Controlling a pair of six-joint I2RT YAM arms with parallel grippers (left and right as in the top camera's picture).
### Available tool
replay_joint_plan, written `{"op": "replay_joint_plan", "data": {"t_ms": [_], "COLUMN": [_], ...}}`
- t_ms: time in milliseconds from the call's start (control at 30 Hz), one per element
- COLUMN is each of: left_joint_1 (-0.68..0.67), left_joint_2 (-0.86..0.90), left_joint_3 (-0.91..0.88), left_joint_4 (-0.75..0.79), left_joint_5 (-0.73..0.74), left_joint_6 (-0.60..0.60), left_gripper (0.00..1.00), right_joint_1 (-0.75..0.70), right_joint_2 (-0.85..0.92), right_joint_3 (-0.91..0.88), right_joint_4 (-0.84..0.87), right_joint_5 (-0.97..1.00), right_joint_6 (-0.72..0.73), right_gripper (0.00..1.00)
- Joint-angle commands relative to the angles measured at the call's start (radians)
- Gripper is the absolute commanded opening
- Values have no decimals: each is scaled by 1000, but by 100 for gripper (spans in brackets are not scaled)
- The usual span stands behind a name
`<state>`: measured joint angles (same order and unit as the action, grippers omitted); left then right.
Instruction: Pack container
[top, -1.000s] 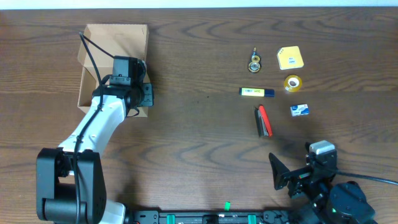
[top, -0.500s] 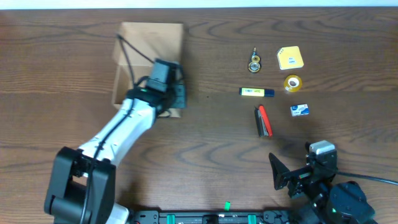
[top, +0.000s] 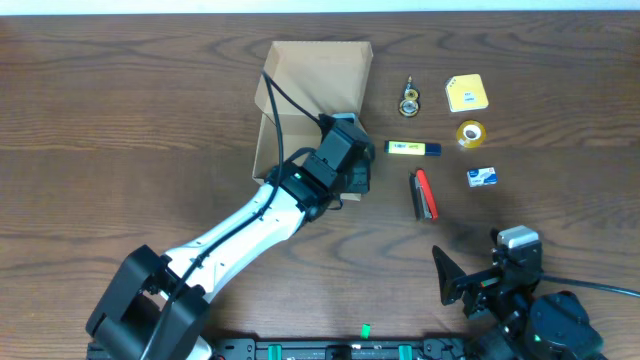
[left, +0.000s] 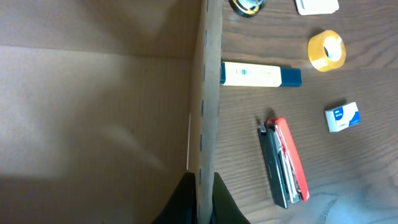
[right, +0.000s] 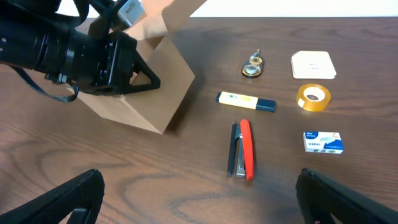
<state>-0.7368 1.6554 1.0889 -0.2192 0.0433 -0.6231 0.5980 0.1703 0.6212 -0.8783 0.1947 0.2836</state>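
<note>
Your left tool (left: 200, 186) is clenched on the container (top: 318, 90). Its two dark fingers (left: 183, 200) pinch the right-hand cardboard wall, one on the inside and one on the outside, close to the container's near right corner. From above, the left tool (top: 352, 170) sits over that corner, with the white arm running back to the near left.

The container is a plain tan cardboard one, open at the top and showing a bare brown inside. It is held up, tilted, over the far middle of the wooden surface (top: 120, 150), just left of the loose small things.

A highlighter (top: 413, 148), yellow with a blue cap, lies nearest the pinched wall, its yellow end pointing at the container and just beside it. A little nearer you lies a stapler (top: 424, 194), black and red, close to the left tool but apart from it. Farther right are a tape roll (top: 470, 133) and a small white staples box (top: 482, 177). At the far side lie a small brass-coloured metal item (top: 409, 98) and a square yellow box (top: 467, 93).

Your right tool (right: 199, 186) is released, its fingers spread wide and holding nothing, low at the near right, well apart from the container.
</note>
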Motion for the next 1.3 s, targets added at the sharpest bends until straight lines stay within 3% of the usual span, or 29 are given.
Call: {"op": "replay_joint_plan", "data": {"t_ms": [0,33,67,100,167,367,500,733,867,1067,1267], "left_joint_1": [-5,-5,-4,-3,-3,-3,-3,5,49,205,401], "left_joint_2": [9,9,9,9,9,-6,-77,-274,-312,-280,-235], "left_joint_3": [14,14,14,14,14,28,67,105,105,97,45], "left_joint_4": [8,11,16,24,44,66,37,-99,-233,-395,-394], "left_joint_5": [-35,-35,-36,-36,-36,-35,-63,-271,-369,-254,-10], "left_joint_6": [-58,-59,-58,-58,-58,-26,96,394,461,485,622], "left_gripper": [6,8,22,50,97,96,95,95,96,95,95], "right_joint_1": [10,10,10,10,10,10,10,10,10,10,10], "right_joint_2": [3,3,3,3,3,3,3,3,3,3,3], "right_joint_3": [13,13,13,13,13,13,13,13,13,13,13], "right_joint_4": [-2,-2,-2,-2,-2,-2,-2,-2,-2,-2,-2], "right_joint_5": [4,4,4,4,4,4,4,4,4,4,4], "right_joint_6": [-8,-8,-8,-8,-8,-8,-8,-8,-8,-8,-8], "right_gripper": [99,99,99,99,99,99,99,99,99,99,99]}}
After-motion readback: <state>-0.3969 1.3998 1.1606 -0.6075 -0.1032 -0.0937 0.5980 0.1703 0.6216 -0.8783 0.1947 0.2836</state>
